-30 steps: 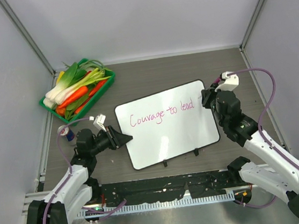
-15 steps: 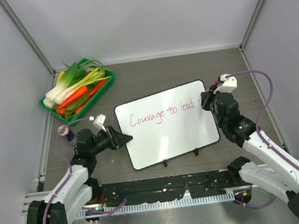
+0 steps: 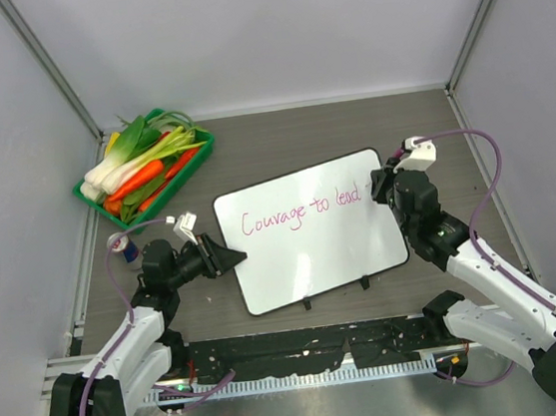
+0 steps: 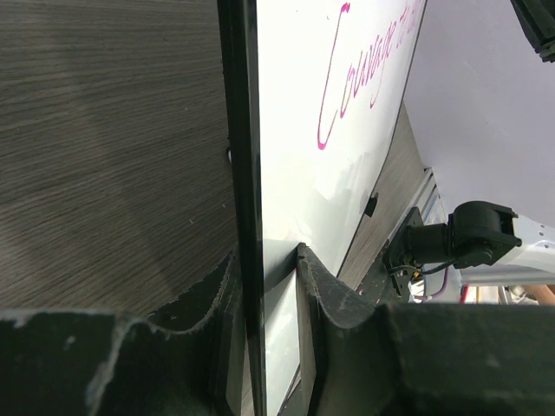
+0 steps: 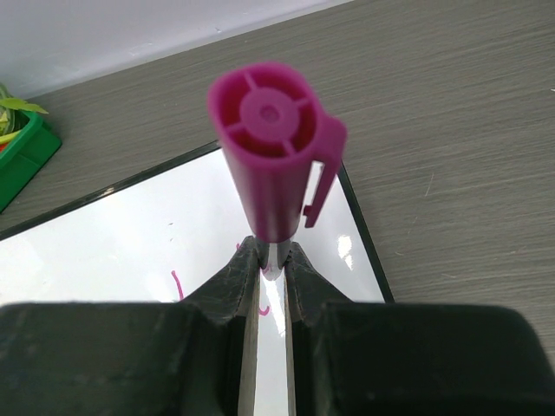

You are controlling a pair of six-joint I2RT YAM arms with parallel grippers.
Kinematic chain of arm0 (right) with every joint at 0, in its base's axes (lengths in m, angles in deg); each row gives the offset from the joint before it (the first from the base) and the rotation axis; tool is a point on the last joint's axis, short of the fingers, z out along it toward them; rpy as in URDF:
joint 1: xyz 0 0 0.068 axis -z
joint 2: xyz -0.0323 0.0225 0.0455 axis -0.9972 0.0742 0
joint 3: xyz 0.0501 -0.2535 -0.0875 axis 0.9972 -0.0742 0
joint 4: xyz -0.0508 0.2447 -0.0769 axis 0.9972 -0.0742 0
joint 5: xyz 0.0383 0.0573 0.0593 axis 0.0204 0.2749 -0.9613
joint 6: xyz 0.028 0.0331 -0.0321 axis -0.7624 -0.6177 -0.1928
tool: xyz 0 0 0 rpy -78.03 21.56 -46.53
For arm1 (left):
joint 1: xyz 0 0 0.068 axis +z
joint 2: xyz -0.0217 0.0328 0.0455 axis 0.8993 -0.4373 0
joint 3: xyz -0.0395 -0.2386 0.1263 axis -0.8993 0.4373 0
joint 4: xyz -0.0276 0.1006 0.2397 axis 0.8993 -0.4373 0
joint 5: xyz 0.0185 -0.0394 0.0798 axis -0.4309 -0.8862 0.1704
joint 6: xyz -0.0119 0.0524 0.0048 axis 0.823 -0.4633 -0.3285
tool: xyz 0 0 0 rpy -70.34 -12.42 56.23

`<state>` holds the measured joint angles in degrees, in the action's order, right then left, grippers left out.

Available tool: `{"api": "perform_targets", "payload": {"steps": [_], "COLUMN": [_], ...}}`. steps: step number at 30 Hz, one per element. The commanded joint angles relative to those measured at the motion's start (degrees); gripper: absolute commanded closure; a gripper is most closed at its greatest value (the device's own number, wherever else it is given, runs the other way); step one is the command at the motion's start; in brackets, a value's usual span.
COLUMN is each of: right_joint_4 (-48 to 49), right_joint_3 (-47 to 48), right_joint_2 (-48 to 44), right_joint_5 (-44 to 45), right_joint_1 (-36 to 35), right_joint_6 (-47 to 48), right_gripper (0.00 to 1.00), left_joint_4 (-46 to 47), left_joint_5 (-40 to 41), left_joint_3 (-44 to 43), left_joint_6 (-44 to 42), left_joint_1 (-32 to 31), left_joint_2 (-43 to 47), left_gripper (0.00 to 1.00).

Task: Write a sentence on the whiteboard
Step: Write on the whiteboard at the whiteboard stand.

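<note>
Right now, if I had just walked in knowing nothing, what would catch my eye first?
The whiteboard in the middle of the table, with a line of pink handwriting across it, stands out first. The right hand holds a purple-pink marker at the right end of that line, while the left hand pinches the board's left edge. A green tray of vegetables sits in the far left corner.

Open: table [image 3: 289, 131] behind whiteboard [image 3: 313, 249], and its right strip | Blocked: vegetable tray [image 3: 207, 139] far left, small can [image 3: 127, 249] near my left claw [image 3: 234, 258] | Walls [image 3: 10, 148] flank both sides
</note>
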<state>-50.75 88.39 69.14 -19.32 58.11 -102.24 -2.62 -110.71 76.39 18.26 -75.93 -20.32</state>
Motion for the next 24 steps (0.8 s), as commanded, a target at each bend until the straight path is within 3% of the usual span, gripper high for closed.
{"api": "perform_targets", "payload": {"steps": [1,24], "right_joint_4": [4.6,6.3], "right_joint_3": [-0.3,-0.1], "right_joint_2": [0.0,3.4], "right_joint_5": [1.6,2.5], "right_joint_1": [0.1,0.1], "right_joint_6": [0.0,-0.2], "right_gripper": [0.99,0.99], "left_joint_4": [1.0,1.3], "left_joint_5": [1.3,1.0], "left_joint_3": [-0.2,-0.1], "left_joint_6": [-2.1,-2.1], "left_joint_1": [0.1,0.1], "left_joint_2": [-0.1,-0.1], "left_gripper": [1.00,1.00]}}
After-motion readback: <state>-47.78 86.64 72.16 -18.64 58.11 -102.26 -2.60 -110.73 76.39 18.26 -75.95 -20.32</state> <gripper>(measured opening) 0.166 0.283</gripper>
